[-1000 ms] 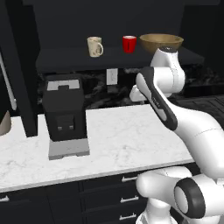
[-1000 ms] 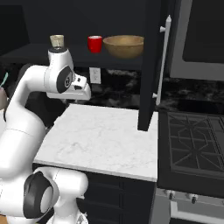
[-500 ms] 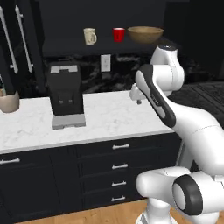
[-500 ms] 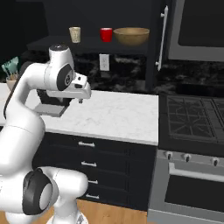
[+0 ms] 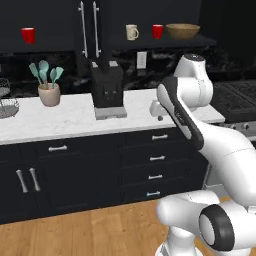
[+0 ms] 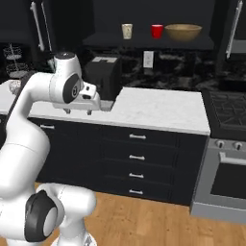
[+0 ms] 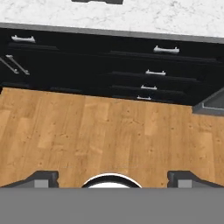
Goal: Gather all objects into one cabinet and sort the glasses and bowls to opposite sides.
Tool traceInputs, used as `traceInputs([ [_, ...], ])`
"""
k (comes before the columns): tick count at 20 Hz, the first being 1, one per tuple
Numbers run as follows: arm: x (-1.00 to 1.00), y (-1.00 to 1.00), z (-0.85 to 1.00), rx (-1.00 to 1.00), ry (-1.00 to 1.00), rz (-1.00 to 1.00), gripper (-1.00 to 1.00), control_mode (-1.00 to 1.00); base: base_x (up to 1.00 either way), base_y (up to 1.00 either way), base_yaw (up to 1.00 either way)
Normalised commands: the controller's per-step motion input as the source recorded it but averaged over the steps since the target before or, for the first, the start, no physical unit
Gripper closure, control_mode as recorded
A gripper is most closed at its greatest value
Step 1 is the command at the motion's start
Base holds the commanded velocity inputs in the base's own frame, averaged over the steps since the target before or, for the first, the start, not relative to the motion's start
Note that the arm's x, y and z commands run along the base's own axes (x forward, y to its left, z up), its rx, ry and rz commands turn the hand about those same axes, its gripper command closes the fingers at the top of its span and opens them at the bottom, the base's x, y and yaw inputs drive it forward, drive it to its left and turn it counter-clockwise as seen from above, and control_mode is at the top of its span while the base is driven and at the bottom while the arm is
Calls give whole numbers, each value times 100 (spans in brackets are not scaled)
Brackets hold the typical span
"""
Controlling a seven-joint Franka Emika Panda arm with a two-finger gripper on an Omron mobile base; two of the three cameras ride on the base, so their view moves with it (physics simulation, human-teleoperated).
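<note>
On the far left of the left base view a red cup (image 5: 28, 35) stands alone on a dark shelf, well apart from the rest. Next along the white counter (image 5: 65, 120) come a wire rack (image 5: 6, 100) at the edge, then a beige pot of teal utensils (image 5: 48, 85). Above, open cabinet doors carry two long silver handles (image 5: 88, 29). Below and to their right a black coffee machine (image 5: 106, 90) sits on the counter. In the open cabinet (image 5: 165, 42) above it stand, in a row, the mug (image 5: 131, 32), a second red cup (image 5: 157, 31) close beside it, and the wooden bowl (image 5: 182, 31) at the right end; the right base view gives the same order. Farther right the gripper (image 5: 156, 109) hangs over the floor in front of the counter, facing downward. In the hand view its fingertips (image 7: 41, 177) sit far apart, wide and holding nothing, above the wooden floor (image 7: 109, 131) and dark drawers (image 7: 148, 74).
</note>
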Motion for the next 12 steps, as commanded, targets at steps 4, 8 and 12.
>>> traceInputs([
  [4,0,0,0,0,0,0,-100,100,-46,99,0],
  [8,0,0,0,0,0,0,-100,100,-16,93,0],
  [12,0,0,0,0,0,0,-100,100,2,90,0],
])
